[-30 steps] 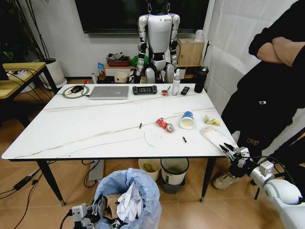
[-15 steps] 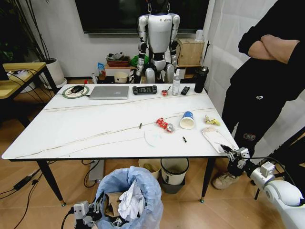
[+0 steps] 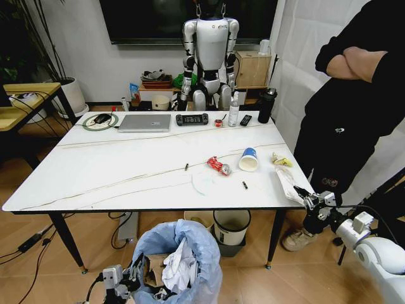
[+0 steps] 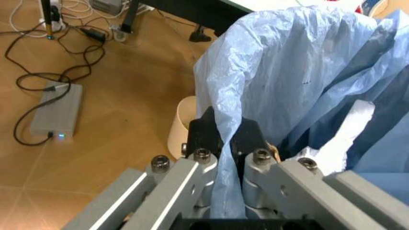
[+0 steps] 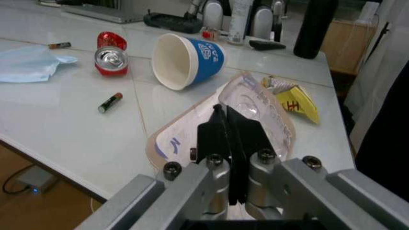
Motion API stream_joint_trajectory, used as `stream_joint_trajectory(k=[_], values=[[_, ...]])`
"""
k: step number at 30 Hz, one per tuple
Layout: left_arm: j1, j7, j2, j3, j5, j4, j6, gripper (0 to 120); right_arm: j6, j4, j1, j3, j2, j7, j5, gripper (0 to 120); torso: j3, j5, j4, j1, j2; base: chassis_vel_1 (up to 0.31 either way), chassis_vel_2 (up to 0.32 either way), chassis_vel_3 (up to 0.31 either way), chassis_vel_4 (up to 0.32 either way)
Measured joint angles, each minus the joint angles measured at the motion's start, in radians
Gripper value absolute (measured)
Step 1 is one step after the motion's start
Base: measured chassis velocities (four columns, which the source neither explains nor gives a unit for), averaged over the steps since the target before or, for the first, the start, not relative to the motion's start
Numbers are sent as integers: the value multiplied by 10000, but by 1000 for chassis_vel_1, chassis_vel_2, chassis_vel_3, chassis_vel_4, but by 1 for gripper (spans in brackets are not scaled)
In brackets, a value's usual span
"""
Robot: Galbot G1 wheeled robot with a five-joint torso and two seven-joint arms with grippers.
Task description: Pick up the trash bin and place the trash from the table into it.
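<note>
Nearest, low at the floor: left gripper (image 4: 225, 143), fingers (image 4: 206, 128) pressed together on a fold of the blue bag lining the trash bin (image 3: 179, 263). Bag (image 4: 300, 72) bulging up just past the fingertips, white crumpled paper (image 3: 179, 269) and brown cardboard (image 3: 154, 269) tucked inside; bin body itself hidden under the plastic, its lower part cut off by the head view's edge. Cream round bin (image 4: 181, 125) just behind the fingers, mostly covered by the blue bag.

Farther right, at the near right edge of the table (image 3: 114, 171): right gripper (image 5: 229, 125), fingers (image 5: 244, 132) closed and pinching the rim of a flat clear plastic wrapper (image 5: 255, 112), which lies partly over the table edge. Wrapper's near end hidden by the fingers. Just beyond the fingertips, a yellow wrapper (image 5: 295, 98); beside that, a blue-and-white paper cup (image 5: 187, 60) on its side, mouth toward the gripper. Farther out, a crushed red can (image 5: 109, 53), a small battery (image 5: 110, 102) and a pale blue sheet (image 5: 28, 63), cut off at the wrist view's edge. Small dark scrap (image 3: 186, 167) mid-table, too small to make out.
</note>
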Motion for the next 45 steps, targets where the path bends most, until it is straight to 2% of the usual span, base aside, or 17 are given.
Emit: stream_joint_trajectory(k=[20, 39, 45], values=[[-304, -475, 41, 768, -133, -47, 376, 0, -54, -56, 978, -172, -425, -99, 868, 0, 0, 1, 0, 0, 0, 0, 0, 0, 0], [-1306, -773, -11, 1363, -441, 622, 650, 0, -64, 224, 1426, -447, -658, -266, 1445, 0, 1, -1, 0, 0, 0, 0, 0, 0, 0], [-1691, -832, 60, 1426, -621, 910, 726, 0, -78, 850, 1271, -447, -697, -265, 2022, 0, 1, 0, 0, 0, 0, 0, 0, 0, 0]])
